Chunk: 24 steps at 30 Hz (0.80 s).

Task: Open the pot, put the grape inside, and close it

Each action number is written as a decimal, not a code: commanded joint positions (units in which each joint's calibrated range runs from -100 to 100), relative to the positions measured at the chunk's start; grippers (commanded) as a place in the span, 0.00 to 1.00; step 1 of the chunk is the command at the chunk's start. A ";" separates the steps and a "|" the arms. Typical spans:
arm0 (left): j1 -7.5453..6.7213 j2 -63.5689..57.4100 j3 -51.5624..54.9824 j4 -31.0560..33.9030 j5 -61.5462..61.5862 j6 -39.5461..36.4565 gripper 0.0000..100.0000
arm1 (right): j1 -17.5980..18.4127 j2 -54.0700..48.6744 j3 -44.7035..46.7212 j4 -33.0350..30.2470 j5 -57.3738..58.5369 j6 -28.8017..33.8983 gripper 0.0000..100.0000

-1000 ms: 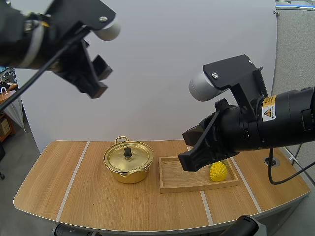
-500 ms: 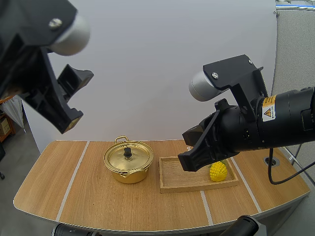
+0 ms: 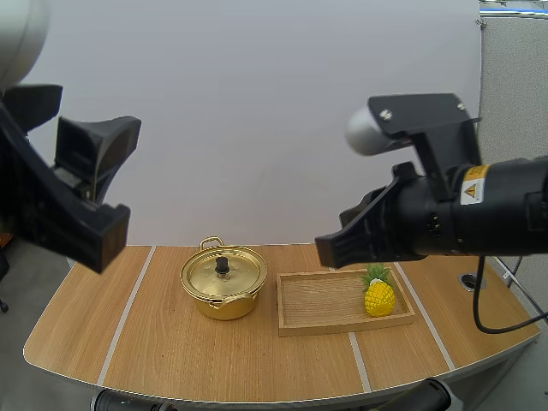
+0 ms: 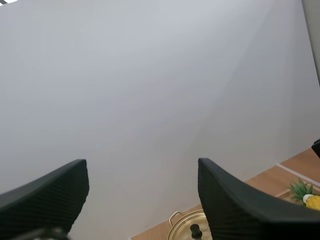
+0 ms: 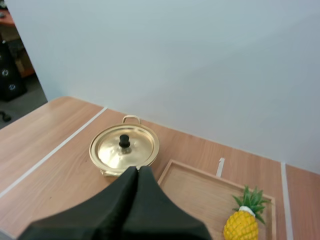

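Observation:
A gold pot [image 3: 223, 281] with its lid on and a black knob [image 3: 222, 265] stands on the table left of centre. To its right, a wooden tray [image 3: 317, 300] holds a yellow pineapple [image 3: 378, 293]; I see no grapes. My left gripper [image 3: 120, 193] hangs high at the left, open and empty. In the left wrist view, the left gripper [image 4: 142, 165] spreads wide above the pot [image 4: 192, 230]. My right gripper [image 3: 330, 248] hovers above the tray, shut on nothing. In the right wrist view, the right gripper [image 5: 137, 170] forms one wedge near the pot [image 5: 124, 146] and pineapple [image 5: 243, 220].
The wooden table [image 3: 171, 342] has a curved front edge and white tape lines [image 3: 127, 312]. A round cable hole [image 3: 468, 279] sits at the far right. A plain white wall stands behind. The tray [image 5: 200, 195] has bare room left of the pineapple.
My left gripper has swung down and to the left, closer to the camera. My right arm has risen a little, uncovering the pineapple. Pot and tray have not moved.

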 commanded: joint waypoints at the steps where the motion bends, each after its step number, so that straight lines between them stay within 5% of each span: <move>1: 0.00 -5.81 8.03 -1.96 -7.42 -2.45 1.00 | -3.30 -7.85 0.05 0.48 -9.15 0.49 0.00; 6: 0.00 -6.40 13.77 -3.56 -6.25 -2.45 0.98 | -4.48 -9.59 0.05 0.38 -9.15 0.49 0.00; 7: 0.00 -6.40 14.80 -3.56 -6.63 -2.94 0.82 | -4.90 -9.72 0.05 0.38 -9.15 0.49 0.00; 10: 0.00 -6.40 17.12 -3.44 -8.34 -4.24 0.08 | -6.22 -10.42 0.05 0.38 -9.15 0.49 0.00; 11: 0.00 -6.40 17.74 -3.44 -9.18 -4.72 0.01 | -6.70 -10.87 0.05 0.38 -9.15 0.49 0.00; 24: 0.31 -6.40 29.88 1.79 -27.31 -15.21 0.00 | -8.98 -15.29 12.36 0.76 -27.42 0.94 0.00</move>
